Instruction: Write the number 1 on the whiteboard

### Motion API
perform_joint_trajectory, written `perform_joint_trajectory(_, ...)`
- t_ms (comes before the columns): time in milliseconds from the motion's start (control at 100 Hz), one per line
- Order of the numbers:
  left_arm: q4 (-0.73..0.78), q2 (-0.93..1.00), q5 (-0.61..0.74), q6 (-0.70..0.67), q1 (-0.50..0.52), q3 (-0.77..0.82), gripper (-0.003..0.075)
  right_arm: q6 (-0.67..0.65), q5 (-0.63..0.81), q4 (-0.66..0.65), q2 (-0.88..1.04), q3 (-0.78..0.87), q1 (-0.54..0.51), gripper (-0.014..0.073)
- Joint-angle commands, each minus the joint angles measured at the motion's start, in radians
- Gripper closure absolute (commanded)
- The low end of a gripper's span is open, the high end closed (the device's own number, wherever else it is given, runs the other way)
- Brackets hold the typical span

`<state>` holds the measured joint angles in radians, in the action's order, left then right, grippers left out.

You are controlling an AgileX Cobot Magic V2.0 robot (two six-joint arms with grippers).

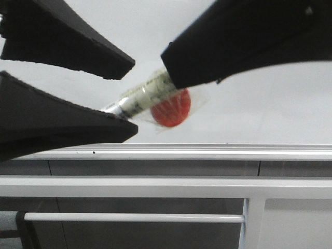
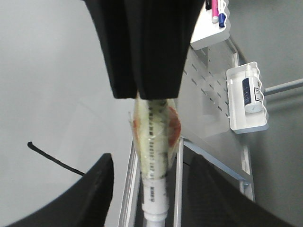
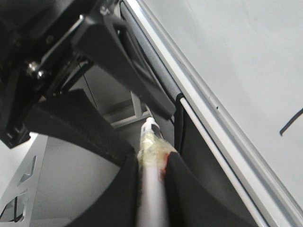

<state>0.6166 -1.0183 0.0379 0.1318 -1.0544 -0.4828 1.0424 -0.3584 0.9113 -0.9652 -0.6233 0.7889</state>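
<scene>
My right gripper is shut on a white marker pen wrapped in clear tape with a red disc on it. The pen's free end points between the fingers of my left gripper, which stands open around it with a gap on both sides. Behind both lies the whiteboard. A thin black stroke of the number 1 shows on it, with a small hook at one end; the left finger hides its other end.
The board's silver edge rail runs just under the pen, with white frame bars below it. A perforated panel beside the board carries white trays holding markers and a bottle.
</scene>
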Motion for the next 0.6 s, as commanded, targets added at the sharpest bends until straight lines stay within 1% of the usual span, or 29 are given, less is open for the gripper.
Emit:
perform_joint_trajectory(0, -0.006, 0.01, 0.064, -0.013, 0.002, -0.036, 0.0389, 0.004, 0.033, 0.013, 0.006, -0.037, -0.006, 0.0657)
perform_joint_trajectory(60, -0.006, 0.01, 0.064, -0.013, 0.002, -0.036, 0.04, 0.004, 0.026, 0.013, 0.006, -0.037, -0.006, 0.0657)
perform_joint_trajectory(180, -0.006, 0.01, 0.064, -0.013, 0.002, -0.036, 0.0455, 0.004, 0.024, 0.013, 0.006, -0.037, -0.006, 0.0657)
perform_joint_trajectory(360, -0.006, 0.01, 0.062, -0.013, 0.002, -0.036, 0.0462, 0.004, 0.017, 0.013, 0.006, -0.037, -0.006, 0.0657)
perform_joint_trajectory(410, -0.006, 0.01, 0.06, -0.013, 0.002, -0.036, 0.0481, 0.004, 0.01, 0.013, 0.006, -0.037, -0.006, 0.0657)
perform_joint_trajectory(480, -0.006, 0.007, 0.046, -0.013, 0.003, -0.036, 0.0567, 0.004, 0.0, 0.013, 0.006, -0.037, -0.006, 0.0657)
perform_joint_trajectory(560, -0.006, -0.002, 0.032, -0.013, 0.004, -0.036, 0.0716, 0.004, -0.006, 0.013, 0.006, -0.037, -0.006, 0.0657)
perform_joint_trajectory(580, -0.006, -0.004, 0.03, -0.013, 0.004, -0.036, 0.0742, 0.004, -0.006, 0.013, 0.006, -0.037, -0.006, 0.0657)
perform_joint_trajectory(590, -0.006, -0.006, 0.027, -0.013, 0.004, -0.036, 0.0738, 0.004, -0.006, 0.013, 0.006, -0.037, -0.006, 0.0657)
